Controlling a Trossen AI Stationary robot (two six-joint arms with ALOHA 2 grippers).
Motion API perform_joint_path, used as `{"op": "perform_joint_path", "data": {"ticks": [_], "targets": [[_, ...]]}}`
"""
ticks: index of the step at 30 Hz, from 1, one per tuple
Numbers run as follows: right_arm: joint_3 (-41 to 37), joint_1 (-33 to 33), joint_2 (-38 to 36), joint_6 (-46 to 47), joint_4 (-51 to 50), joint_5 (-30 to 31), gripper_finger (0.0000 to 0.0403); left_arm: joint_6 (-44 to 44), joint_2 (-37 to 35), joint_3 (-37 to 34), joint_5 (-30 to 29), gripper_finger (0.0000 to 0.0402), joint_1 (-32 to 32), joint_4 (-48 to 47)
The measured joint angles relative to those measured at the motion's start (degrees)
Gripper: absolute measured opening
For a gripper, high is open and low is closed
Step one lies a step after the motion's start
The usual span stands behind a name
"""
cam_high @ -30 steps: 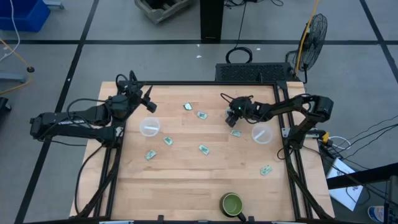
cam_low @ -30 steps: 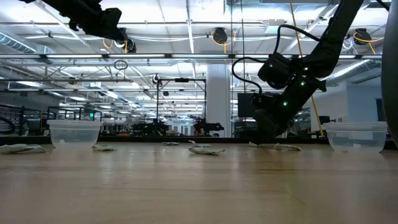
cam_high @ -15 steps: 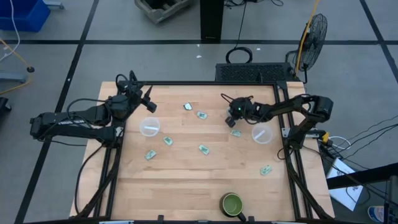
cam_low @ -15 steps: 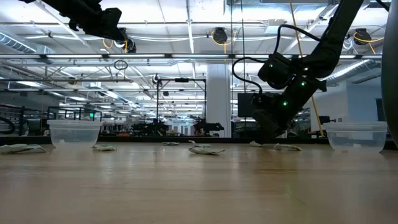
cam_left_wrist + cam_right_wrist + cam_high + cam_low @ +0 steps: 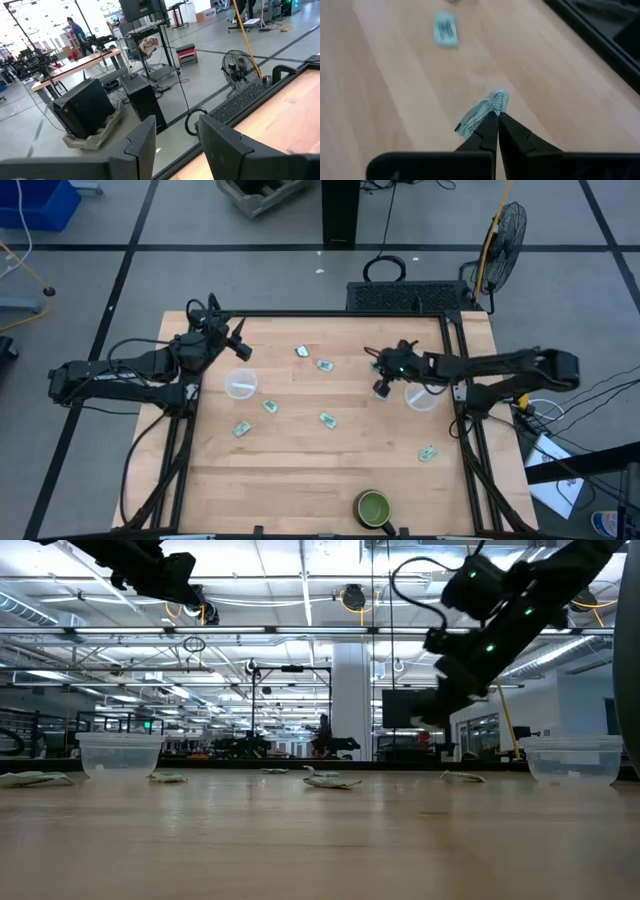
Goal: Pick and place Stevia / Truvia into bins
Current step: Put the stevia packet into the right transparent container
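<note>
While right pincer (image 5: pixel 496 116) pinches flat crinkled paper sachet (image 5: pixel 482 112), left pincer (image 5: pixel 176 137) spread

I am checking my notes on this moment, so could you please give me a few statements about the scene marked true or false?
1. The right gripper has its jaws shut on a sachet. True.
2. The left gripper rests inside the left cup. False: it hangs above the table's far left corner, jaws open.
3. The right cup lies next to the right gripper. True.
4. The green bowl holds sachets. False: none show in it.
</note>
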Motion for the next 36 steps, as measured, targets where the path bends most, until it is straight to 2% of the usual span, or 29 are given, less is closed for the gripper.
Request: {"op": "perform_joint_path", "data": {"ticks": [3,10,16,19,25,29,36], "targets": [[0.00,2.84,-6.45,4.43,-10.44,2.35,0.0001,0.00,0.00,0.00,0.00,0.0157,0.00,-0.02],[0.02,11.40,-18.26,19.87,-31.74,1.81,0.0000,-0.74,0.00,0.00,0.01,0.0157,0.00,-1.07],[0.02,17.45,-22.89,31.77,-44.44,-4.19,0.0000,-2.82,0.00,0.00,0.03,0.0157,0.00,-2.93],[0.02,19.10,-22.94,36.00,-47.46,-4.07,0.0000,-3.72,0.00,0.00,0.04,0.0157,0.00,-3.47],[-2.84,19.93,-20.11,37.94,-48.00,-3.85,0.0000,-4.28,-0.02,0.00,0.04,0.0157,0.00,-4.28],[-4.15,19.93,-18.20,39.24,-47.39,0.81,0.0001,-4.28,-0.02,0.00,0.04,0.0157,0.00,-4.28],[-4.15,19.86,-17.45,38.95,-46.75,0.56,0.0044,-4.33,0.00,0.00,0.37,0.0157,0.00,-4.28]]}}
